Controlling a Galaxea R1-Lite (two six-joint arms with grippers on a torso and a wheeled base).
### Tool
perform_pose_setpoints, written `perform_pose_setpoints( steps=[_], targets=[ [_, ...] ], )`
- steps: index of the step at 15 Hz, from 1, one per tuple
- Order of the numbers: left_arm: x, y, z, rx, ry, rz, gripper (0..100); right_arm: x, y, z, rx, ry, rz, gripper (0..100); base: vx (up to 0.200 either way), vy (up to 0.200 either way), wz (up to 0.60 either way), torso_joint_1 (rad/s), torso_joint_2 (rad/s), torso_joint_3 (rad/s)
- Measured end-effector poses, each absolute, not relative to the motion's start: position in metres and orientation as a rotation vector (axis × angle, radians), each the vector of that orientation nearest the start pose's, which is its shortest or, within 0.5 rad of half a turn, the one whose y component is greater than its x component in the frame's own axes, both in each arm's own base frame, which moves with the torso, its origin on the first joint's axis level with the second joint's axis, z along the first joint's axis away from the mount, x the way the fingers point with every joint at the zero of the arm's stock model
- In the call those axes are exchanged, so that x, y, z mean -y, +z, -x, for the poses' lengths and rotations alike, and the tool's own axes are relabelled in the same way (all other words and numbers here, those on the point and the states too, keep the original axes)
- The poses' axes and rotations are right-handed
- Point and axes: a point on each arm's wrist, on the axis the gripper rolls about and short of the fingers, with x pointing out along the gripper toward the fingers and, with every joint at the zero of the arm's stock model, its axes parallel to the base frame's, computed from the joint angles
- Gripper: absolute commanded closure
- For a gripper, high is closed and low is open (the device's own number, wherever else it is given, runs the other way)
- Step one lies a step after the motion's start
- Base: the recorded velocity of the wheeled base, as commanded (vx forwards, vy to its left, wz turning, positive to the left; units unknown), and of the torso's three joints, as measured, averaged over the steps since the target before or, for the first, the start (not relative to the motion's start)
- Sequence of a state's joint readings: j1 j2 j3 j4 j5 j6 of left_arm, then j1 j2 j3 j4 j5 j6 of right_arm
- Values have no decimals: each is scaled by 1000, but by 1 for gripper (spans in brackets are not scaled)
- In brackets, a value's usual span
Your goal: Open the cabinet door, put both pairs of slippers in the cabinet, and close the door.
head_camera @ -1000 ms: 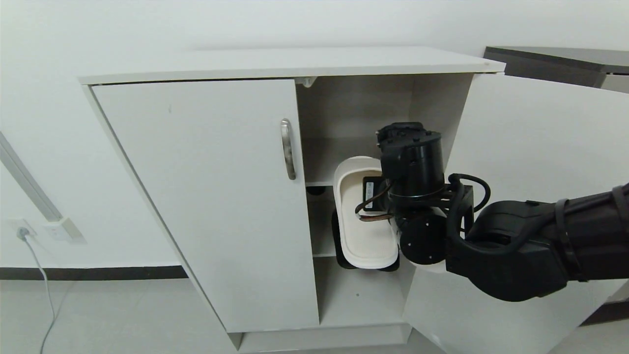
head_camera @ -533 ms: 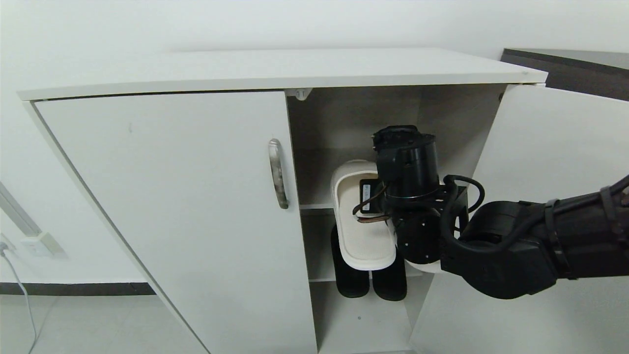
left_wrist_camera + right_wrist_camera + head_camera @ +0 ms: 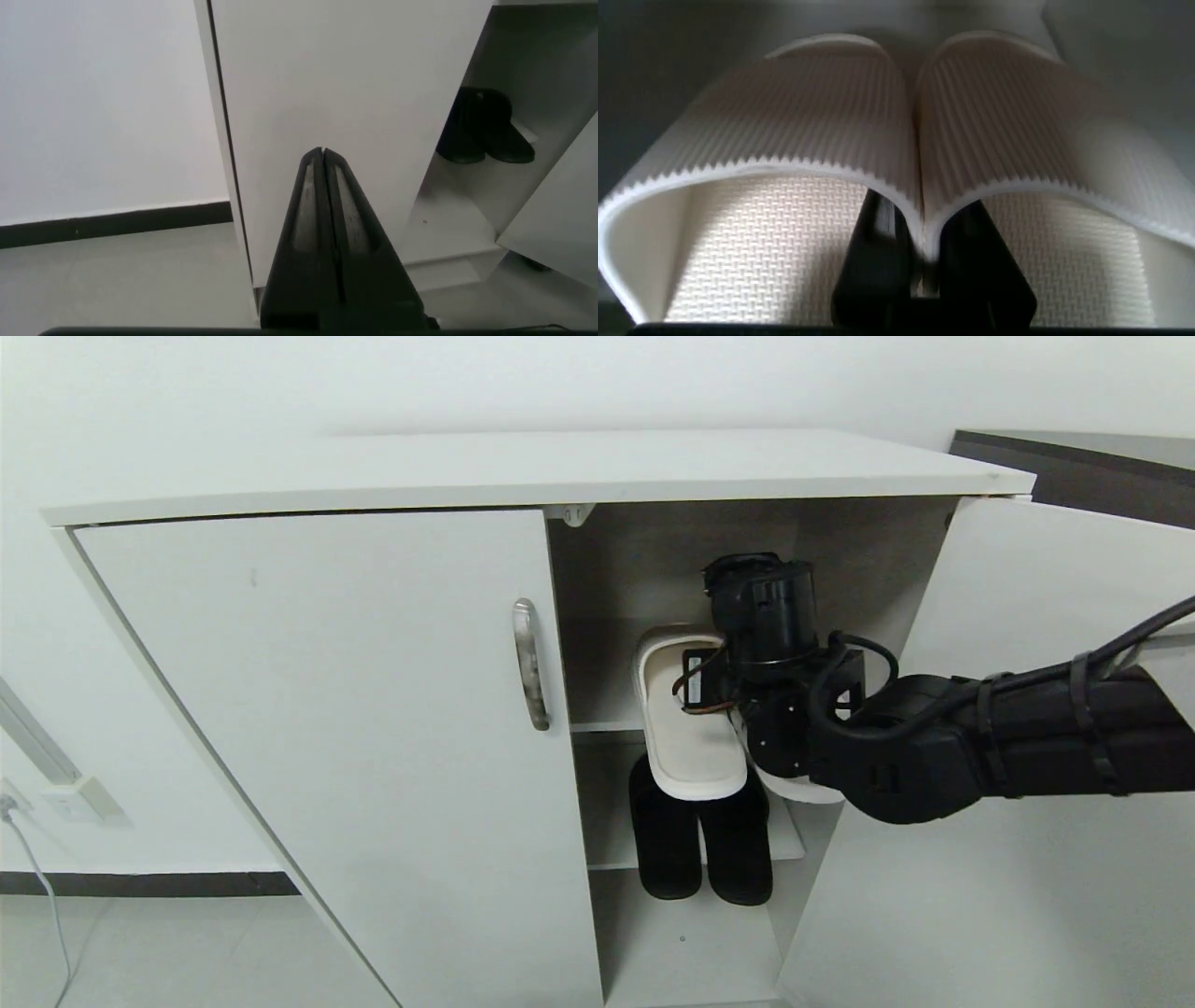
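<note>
The white cabinet [image 3: 523,467] has its left door [image 3: 327,709] closed and its right door [image 3: 1027,579] swung open. My right gripper [image 3: 920,257] is shut on the pair of white slippers [image 3: 686,728] [image 3: 831,121], pinching the inner edges of both straps together. It holds them inside the cabinet over the upper shelf [image 3: 602,723], heels sticking out past its front. A pair of black slippers [image 3: 700,845] [image 3: 486,126] lies on the shelf below, overhanging its edge. My left gripper [image 3: 322,163] is shut and empty, low in front of the closed door.
The closed door carries a metal handle [image 3: 527,663] at its inner edge. The open door stands close beside my right arm. A wall socket [image 3: 79,800] with a cable [image 3: 37,877] is at the lower left. A dark counter top [image 3: 1074,467] stands behind at the right.
The head camera has moved nearer, so the cabinet looms larger. My right arm has pushed the white slippers deeper into the cabinet, uncovering the black pair below.
</note>
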State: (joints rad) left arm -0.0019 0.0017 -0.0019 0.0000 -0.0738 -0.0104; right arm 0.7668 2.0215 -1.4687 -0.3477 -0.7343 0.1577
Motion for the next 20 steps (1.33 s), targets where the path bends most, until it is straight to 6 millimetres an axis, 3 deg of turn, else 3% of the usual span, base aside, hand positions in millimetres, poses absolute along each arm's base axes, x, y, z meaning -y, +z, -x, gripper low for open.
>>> perform_pose_setpoints(
  steps=[7,20],
  targets=[
    [2,76,23,0,-76,11,100,-278,239,-345,-152,16,-30,100,0,0,0,0,0,0],
    [1,76,23,0,-71,12,100,-288,223,-373,-146,12,-4,100,0,0,0,0,0,0]
  ],
)
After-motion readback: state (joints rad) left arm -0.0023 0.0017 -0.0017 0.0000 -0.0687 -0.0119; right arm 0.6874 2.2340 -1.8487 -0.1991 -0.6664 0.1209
